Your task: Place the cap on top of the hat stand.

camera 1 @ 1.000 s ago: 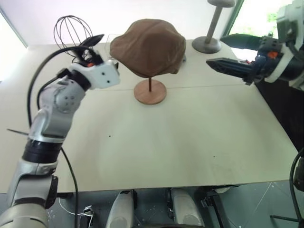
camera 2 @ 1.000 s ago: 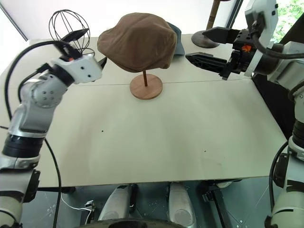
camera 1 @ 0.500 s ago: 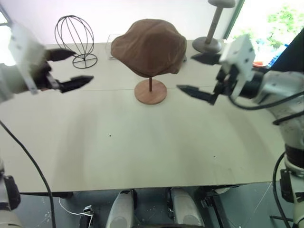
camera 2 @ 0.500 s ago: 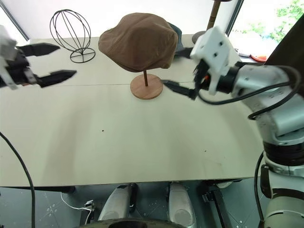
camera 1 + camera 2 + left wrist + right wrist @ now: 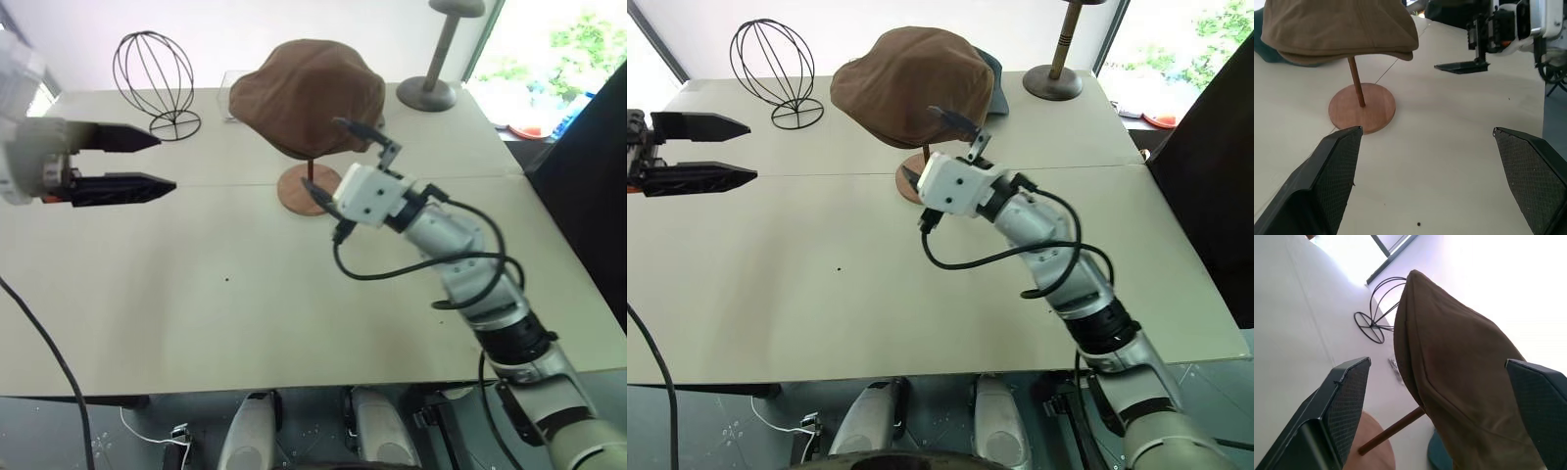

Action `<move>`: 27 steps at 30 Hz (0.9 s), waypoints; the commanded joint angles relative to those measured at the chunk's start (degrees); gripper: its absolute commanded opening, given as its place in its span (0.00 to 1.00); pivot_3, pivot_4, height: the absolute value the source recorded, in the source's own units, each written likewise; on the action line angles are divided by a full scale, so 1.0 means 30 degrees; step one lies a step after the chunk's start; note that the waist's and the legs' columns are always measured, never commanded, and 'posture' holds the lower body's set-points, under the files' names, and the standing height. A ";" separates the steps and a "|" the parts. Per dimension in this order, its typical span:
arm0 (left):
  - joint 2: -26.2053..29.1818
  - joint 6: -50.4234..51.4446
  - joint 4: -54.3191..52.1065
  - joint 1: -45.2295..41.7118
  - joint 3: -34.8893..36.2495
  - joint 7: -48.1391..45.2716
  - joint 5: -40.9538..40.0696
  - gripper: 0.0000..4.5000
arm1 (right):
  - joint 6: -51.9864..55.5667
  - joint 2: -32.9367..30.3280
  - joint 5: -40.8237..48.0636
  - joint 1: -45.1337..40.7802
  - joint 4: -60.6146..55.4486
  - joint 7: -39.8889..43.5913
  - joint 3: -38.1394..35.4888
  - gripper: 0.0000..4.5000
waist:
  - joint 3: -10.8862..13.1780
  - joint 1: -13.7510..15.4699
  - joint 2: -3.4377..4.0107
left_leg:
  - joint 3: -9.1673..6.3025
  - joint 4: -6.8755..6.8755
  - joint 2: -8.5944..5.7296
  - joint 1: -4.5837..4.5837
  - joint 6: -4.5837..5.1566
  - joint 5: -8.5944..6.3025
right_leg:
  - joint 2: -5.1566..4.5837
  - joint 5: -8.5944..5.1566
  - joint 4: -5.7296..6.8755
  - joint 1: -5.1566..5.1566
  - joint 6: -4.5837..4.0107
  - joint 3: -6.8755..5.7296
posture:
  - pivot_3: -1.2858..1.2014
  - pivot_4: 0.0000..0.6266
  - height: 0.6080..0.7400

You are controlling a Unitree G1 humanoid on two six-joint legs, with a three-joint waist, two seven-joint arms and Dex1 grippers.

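Both hands spread empty: right hand [image 5: 343, 157] beside the hat stand [image 5: 310, 189], left hand [image 5: 152, 162] well off over bare tabletop [image 5: 294, 294]

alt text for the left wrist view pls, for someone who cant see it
A brown cap sits on top of a reddish wooden hat stand on a pale table. The left end effector frames the scene with open fingers, and the right end effector hovers over the table beyond the stand.
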 commanded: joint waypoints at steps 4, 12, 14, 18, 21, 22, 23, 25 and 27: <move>0.0132 -0.0343 0.0515 -0.1865 -0.0734 0.0148 0.0067 0.99 | -0.2450 0.2001 -0.4646 -0.1316 0.2242 -0.3067 0.1260 1.00 | -0.0001 -0.0038 -0.0010 | -0.0007 -0.0003 0.0003 0.0002 0.0000 0.0000 | 0.0014 0.0000 0.0009 -0.0006 0.0000 0.0001 | 0.52 0.24 1.00; 0.0067 -0.0441 0.0870 -0.2397 -0.1199 0.0076 0.0122 0.99 | -0.3268 0.3673 -0.7250 -0.2641 0.5694 -0.5458 0.1354 1.00 | -0.0004 -0.0114 -0.0022 | -0.0014 -0.0008 0.0011 -0.0002 0.0000 0.0000 | 0.0026 0.0003 0.0012 -0.0008 0.0005 0.0003 | 0.52 0.24 1.00; 0.0038 -0.0584 0.0905 -0.2415 -0.1271 0.0056 0.0230 0.99 | -0.3288 0.3924 -0.7744 -0.2894 0.6187 -0.5855 0.1329 1.00 | -0.0004 -0.0203 -0.0022 | -0.0014 -0.0007 0.0011 -0.0001 0.0000 0.0000 | 0.0026 0.0002 0.0012 -0.0008 0.0003 0.0004 | 0.52 0.24 1.00; -0.0007 -0.0673 0.1084 -0.2667 -0.1393 0.0071 0.0300 1.00 | -0.2974 0.4492 -0.8077 -0.3309 0.7303 -0.6510 0.1057 0.95 | -0.0006 -0.0427 -0.0024 | -0.0024 -0.0016 0.0012 0.0000 0.0000 0.0001 | 0.0028 0.0010 0.0021 -0.0008 0.0017 0.0003 | 0.52 0.24 1.00; -0.0062 -0.0717 0.1164 -0.2803 -0.1440 0.0115 0.0350 1.00 | -0.3030 0.4678 -0.8295 -0.3755 0.8136 -0.7017 0.0887 0.69 | -0.0006 -0.0463 -0.0024 | -0.0023 -0.0018 0.0013 0.0001 0.0001 0.0001 | 0.0030 0.0016 0.0025 -0.0012 0.0027 0.0004 | 0.52 0.24 1.00; -0.0086 -0.0728 0.1189 -0.2847 -0.1459 0.0136 0.0359 1.00 | -0.3119 0.4698 -0.8361 -0.3832 0.8286 -0.7152 0.0881 0.58 | -0.0006 -0.0463 -0.0024 | -0.0024 -0.0019 0.0013 0.0001 0.0001 0.0001 | 0.0030 0.0016 0.0026 -0.0014 0.0028 0.0004 | 0.52 0.24 1.00; -0.0093 -0.0735 0.1201 -0.2856 -0.1457 0.0142 0.0358 1.00 | -0.3184 0.4709 -0.8410 -0.3867 0.8366 -0.7248 0.0889 0.45 | -0.0006 -0.0465 -0.0024 | -0.0024 -0.0020 0.0016 0.0001 0.0001 0.0001 | 0.0034 0.0016 0.0028 -0.0015 0.0028 0.0003 | 0.52 0.24 1.00; -0.0126 -0.0747 0.1221 -0.2878 -0.1450 0.0159 0.0354 1.00 | -0.3304 0.4656 -0.8468 -0.3906 0.8375 -0.7368 0.0848 0.21 | -0.0006 -0.0465 -0.0024 | -0.0025 -0.0026 0.0022 0.0001 0.0001 0.0001 | 0.0040 0.0018 0.0027 -0.0016 0.0032 0.0004 | 0.52 0.24 1.00; -0.0146 -0.0772 0.1233 -0.2880 -0.1443 0.0164 0.0359 1.00 | -0.3362 0.4557 -0.8520 -0.3920 0.8265 -0.7445 0.0791 0.01 | -0.0006 -0.0465 -0.0024 | -0.0027 -0.0026 0.0030 0.0002 0.0002 0.0001 | 0.0049 0.0020 0.0028 -0.0017 0.0036 0.0004 | 0.52 0.24 1.00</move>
